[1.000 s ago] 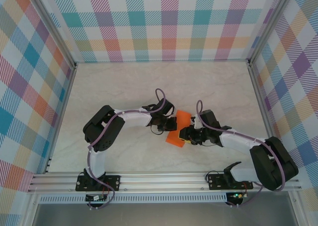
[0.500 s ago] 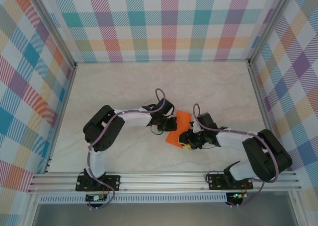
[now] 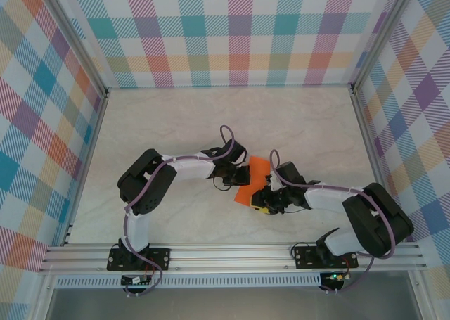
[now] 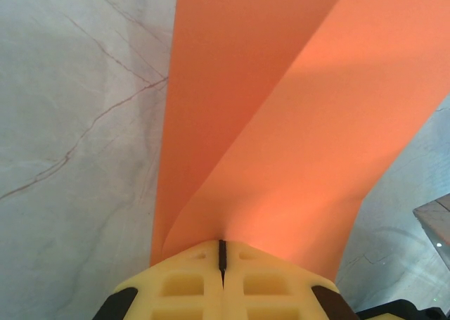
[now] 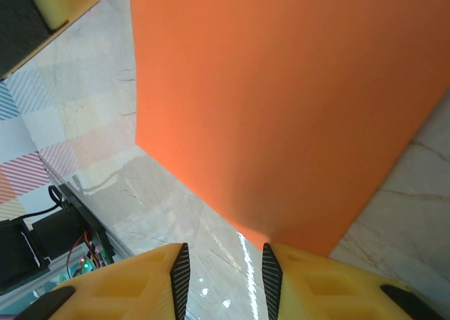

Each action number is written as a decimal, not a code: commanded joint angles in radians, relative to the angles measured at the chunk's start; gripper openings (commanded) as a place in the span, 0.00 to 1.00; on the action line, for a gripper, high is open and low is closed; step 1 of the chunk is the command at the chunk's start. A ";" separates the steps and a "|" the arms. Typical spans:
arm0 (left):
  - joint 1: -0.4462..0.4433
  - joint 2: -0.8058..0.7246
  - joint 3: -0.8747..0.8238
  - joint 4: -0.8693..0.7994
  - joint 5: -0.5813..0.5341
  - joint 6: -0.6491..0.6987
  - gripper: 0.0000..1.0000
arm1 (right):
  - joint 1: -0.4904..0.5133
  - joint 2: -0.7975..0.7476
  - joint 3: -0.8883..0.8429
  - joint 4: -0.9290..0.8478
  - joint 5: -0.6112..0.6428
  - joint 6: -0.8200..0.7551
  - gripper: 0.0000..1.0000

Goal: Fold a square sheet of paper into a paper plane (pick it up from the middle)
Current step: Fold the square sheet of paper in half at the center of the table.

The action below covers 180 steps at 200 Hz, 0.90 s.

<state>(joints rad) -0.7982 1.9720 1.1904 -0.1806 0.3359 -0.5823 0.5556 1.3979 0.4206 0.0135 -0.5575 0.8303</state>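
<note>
**Desk:** Where was the square sheet of paper [image 3: 253,182] when the shutter fell?

**Photographer:** Mid-counter, a little right of centre, between the two arms. From above it showed as a small orange patch on the pale marbled counter [image 3: 176,123]. The left end effector [image 3: 243,176] was at its left edge and the right end effector [image 3: 262,205] at its near right corner.

**Desk:** Was either one holding it?

**Photographer:** The left one was. Its wrist camera showed the two pale yellow fingers [image 4: 183,286] pressed together with only a hairline seam between them. The orange sheet came straight out of that seam. The paper was not flat there. It fanned away from the pinch in two planes, a darker one on the left and a brighter one on the right, meeting along a soft bend.

**Desk:** And the right?

**Photographer:** Its jaws stood partly apart, leaving a narrow gap, and bare counter was visible between the black-edged fingers [image 5: 330,285]. The sheet spread out ahead of them as one broad orange face. Its nearest corner ended just at the top of the right-hand finger. Whether that corner touched the finger or merely hung above it could not be told from that angle.

**Desk:** Anything else in frame?

**Photographer:** Plaid walls [image 3: 239,39] stood on three sides. A metal rail [image 3: 232,253] ran along the near edge, where both arms were bolted.
</note>
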 commanded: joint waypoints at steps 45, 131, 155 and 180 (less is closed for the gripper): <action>-0.025 0.027 0.002 -0.084 0.000 0.023 0.00 | -0.026 -0.134 0.115 -0.199 0.148 -0.063 0.36; -0.025 0.028 0.001 -0.088 0.002 0.029 0.00 | -0.095 0.111 0.115 -0.017 0.116 -0.034 0.33; -0.025 0.030 0.003 -0.089 0.000 0.035 0.00 | -0.097 0.131 0.096 -0.002 0.110 -0.022 0.33; -0.025 0.033 0.004 -0.088 0.000 0.036 0.00 | -0.101 0.066 0.129 -0.033 0.111 -0.014 0.34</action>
<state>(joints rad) -0.7990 1.9720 1.1923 -0.1848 0.3351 -0.5652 0.4580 1.5005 0.5438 -0.0105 -0.4610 0.8047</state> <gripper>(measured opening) 0.047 0.334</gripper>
